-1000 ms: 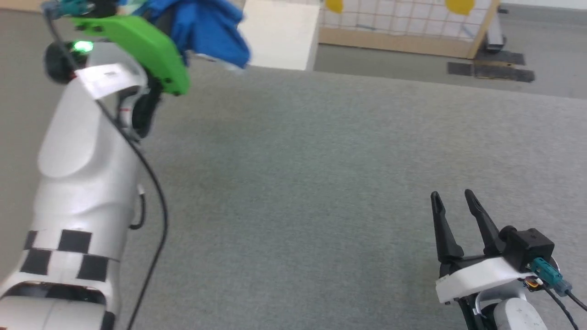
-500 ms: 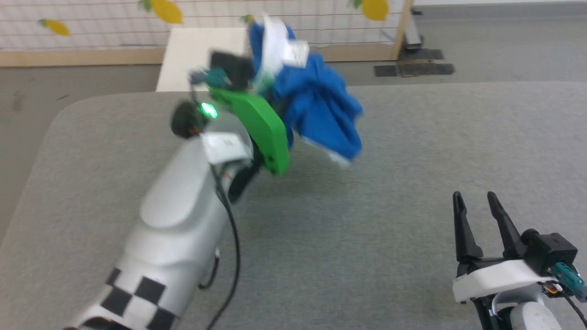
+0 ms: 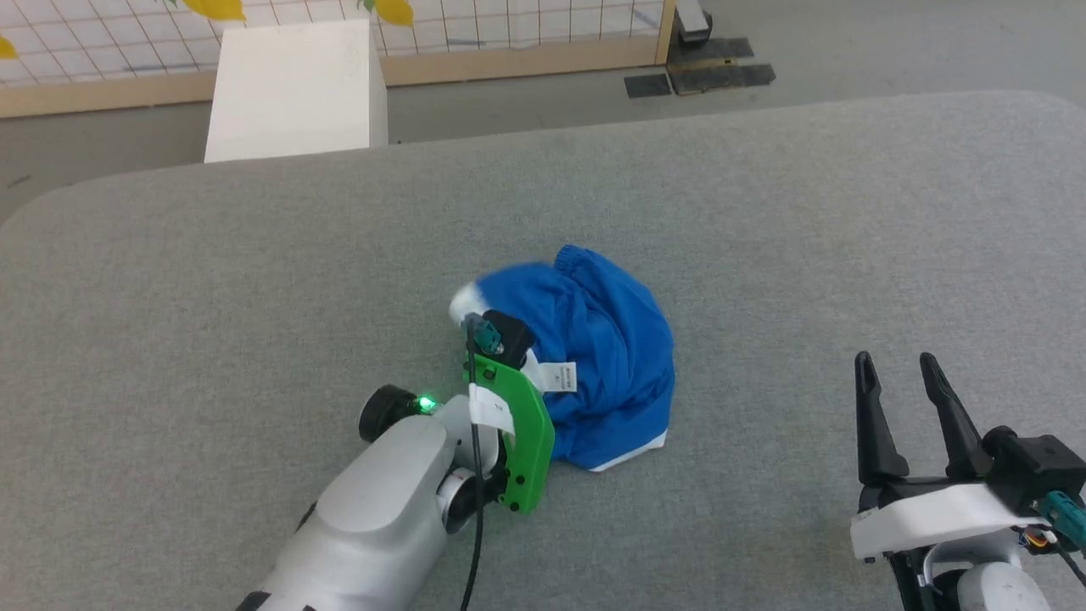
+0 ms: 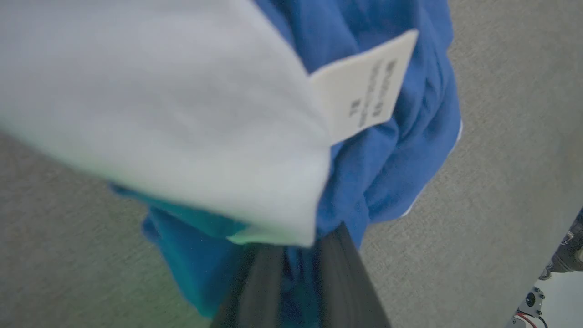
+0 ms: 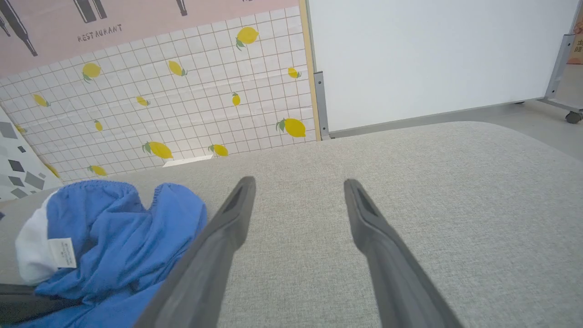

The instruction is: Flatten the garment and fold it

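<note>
Note garment point(image 3: 607, 339) crumpled in heap mid-tabletop point(image 3: 254, 280), white label point(image 3: 557, 376) showing on near side. Note L hand point(image 4: 298, 259) at heap's near-left edge, pinching blue fabric. Note R hand point(image 3: 895, 358) well apart at lower right, spread, clear of fabric.

The shorts point(image 3: 611, 339) are bright blue with a thin white edge and a white patch. Their little label point(image 3: 556, 376) is white with tiny dark writing. The counter point(image 3: 764, 212) is plain grey. The left gripper point(image 4: 298, 273) has dark jaws, a bright green cover point(image 3: 524, 433) and a small green light point(image 3: 422, 403). Its arm point(image 3: 382, 501) is white. The right gripper point(image 3: 895, 358) has black jaws on a white base. The wall point(image 5: 182, 105) has white squares with yellow lemons, under a pink sign point(image 5: 136, 23) with dark writing. The box point(image 3: 293, 93) is white.
</note>
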You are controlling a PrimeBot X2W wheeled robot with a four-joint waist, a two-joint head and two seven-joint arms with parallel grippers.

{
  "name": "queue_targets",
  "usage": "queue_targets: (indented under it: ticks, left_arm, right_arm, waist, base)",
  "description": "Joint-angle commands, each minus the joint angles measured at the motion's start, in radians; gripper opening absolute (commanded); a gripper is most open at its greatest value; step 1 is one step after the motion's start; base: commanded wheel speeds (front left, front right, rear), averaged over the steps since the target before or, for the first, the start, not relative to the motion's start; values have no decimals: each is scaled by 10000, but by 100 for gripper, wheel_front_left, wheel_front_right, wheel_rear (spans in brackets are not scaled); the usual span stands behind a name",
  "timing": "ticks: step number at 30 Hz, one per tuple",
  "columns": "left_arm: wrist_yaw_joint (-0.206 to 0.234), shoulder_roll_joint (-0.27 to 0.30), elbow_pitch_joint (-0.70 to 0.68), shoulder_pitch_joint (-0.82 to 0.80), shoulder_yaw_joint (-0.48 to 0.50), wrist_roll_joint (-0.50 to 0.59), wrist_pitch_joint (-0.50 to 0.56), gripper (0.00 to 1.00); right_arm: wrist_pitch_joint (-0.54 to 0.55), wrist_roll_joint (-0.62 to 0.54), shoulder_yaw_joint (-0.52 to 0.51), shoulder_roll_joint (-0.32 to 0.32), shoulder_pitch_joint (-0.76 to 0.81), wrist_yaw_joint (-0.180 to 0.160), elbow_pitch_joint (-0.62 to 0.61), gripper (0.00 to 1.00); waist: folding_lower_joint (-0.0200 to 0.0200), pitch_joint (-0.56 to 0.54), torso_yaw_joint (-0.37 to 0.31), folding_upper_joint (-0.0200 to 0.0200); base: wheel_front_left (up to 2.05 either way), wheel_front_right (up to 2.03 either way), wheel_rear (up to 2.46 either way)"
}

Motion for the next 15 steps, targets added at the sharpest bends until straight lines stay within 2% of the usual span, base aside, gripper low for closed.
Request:
queue_targets:
  ticks: [1,2,3,10,15]
  left_arm:
    - [-38,105,91,195,-89,-228,174,0]
    - [-38,141,105,197,-99,-320,195,0]
    - [-38,153,83,193,-40,-474,155,100]
    - [-38,168,-617,-34,830,-1670,-267,100]
    - [-10,440,-1517,-92,1657,-2463,-550,100]
  right_arm:
    - [-58,68,6,9,62,-15,-40,100]
    - [-58,81,11,9,62,-15,-32,100]
    - [-58,94,19,9,68,-15,-19,100]
    - [-58,170,-11,9,133,-15,71,100]
    - [-58,193,-43,9,225,-15,154,100]
  waist:
    - [0,64,62,-1]
    - [0,58,100,-1]
    - [0,39,160,-1]
    - [0,-291,691,-1]
    - [0,-711,1167,-1]
  base:
    - [0,0,0]
    - [0,0,0]
    - [0,0,0]
    - [0,0,0]
    - [0,0,0]
